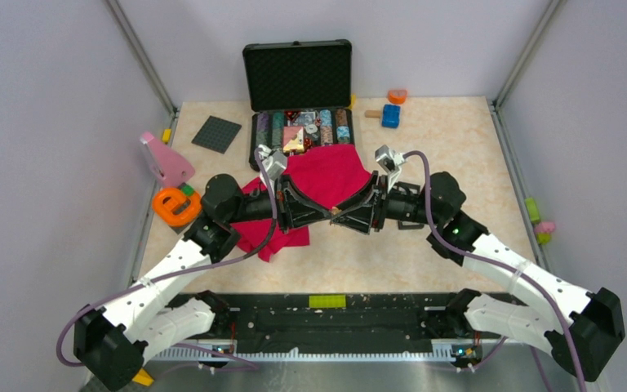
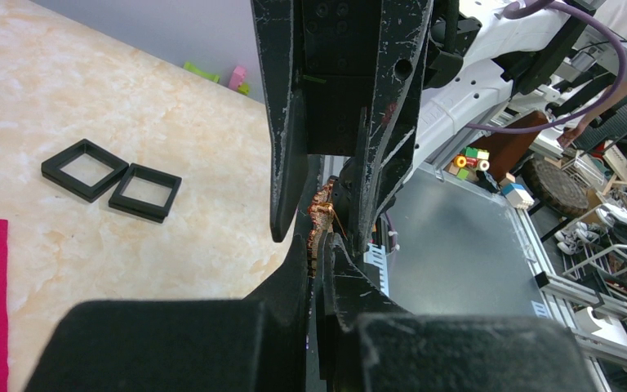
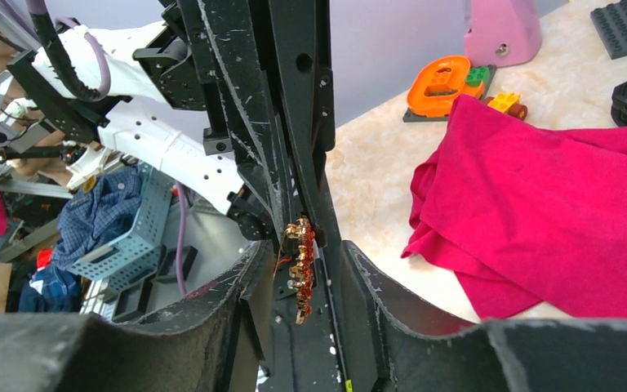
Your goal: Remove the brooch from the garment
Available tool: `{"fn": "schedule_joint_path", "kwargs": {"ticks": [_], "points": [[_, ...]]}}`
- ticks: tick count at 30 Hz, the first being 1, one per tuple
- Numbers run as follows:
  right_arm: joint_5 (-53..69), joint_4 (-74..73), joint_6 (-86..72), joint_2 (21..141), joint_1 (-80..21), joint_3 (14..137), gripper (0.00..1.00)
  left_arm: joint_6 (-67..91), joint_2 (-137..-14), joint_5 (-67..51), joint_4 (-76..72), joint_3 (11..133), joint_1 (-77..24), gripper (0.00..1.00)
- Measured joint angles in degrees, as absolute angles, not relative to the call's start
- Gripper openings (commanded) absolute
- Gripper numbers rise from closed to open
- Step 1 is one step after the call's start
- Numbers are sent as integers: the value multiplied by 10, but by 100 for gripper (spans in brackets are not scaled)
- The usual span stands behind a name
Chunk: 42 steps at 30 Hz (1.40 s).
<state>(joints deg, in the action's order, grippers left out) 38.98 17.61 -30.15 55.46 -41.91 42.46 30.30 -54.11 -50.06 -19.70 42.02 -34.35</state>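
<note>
The brooch (image 3: 300, 265), a tiny orange-red spiky ornament with golden glints, is off the cloth and pinched edge-on between the tips of my left gripper (image 2: 324, 238), which is shut on it. It also shows in the left wrist view (image 2: 322, 219). My right gripper (image 3: 302, 260) meets the left one tip to tip above the table (image 1: 336, 215); its fingers (image 3: 363, 273) stand apart on either side of the brooch without clamping it. The garment, a magenta cloth (image 1: 326, 175), lies crumpled behind and left of the grippers, also in the right wrist view (image 3: 555, 212).
An open black case (image 1: 298, 77) with small items stands behind the cloth. An orange ring toy (image 1: 175, 204), a pink block (image 1: 166, 159) and a dark baseplate (image 1: 216, 133) are at the left; blue (image 1: 390, 115) and orange (image 1: 397, 95) blocks at the back. Two black square frames (image 2: 110, 180) lie on the table.
</note>
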Motion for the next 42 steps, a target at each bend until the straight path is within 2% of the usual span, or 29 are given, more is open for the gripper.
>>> {"fn": "schedule_joint_path", "kwargs": {"ticks": [6, 10, 12, 16, 19, 20, 25, 32, 37, 42], "points": [[391, 171, -296, 551, -419, 425, 31, 305, -541, -500, -197, 420, -343, 0], [397, 174, -296, 551, -419, 425, 13, 320, -542, -500, -208, 419, -343, 0], [400, 179, -296, 551, -420, 425, 9, 333, -542, -500, -220, 415, -343, 0], [398, 182, -297, 551, -420, 425, 1, 354, -542, -500, -243, 409, -342, 23], [397, 181, -298, 550, -420, 425, 0, 362, -541, -499, -250, 407, -342, 40], [396, 179, -297, 548, -420, 425, 0, 362, -541, -499, -253, 406, -342, 43], [386, 165, -296, 546, -420, 425, 0, 364, -523, -494, -253, 399, -343, 43], [384, 146, -296, 546, -420, 428, 0, 356, -504, -481, -237, 398, -343, 28], [386, 139, -296, 546, -420, 437, 0, 355, -500, -480, -239, 395, -343, 36], [386, 134, -296, 549, -420, 437, 0, 345, -500, -480, -230, 395, -343, 36]]}}
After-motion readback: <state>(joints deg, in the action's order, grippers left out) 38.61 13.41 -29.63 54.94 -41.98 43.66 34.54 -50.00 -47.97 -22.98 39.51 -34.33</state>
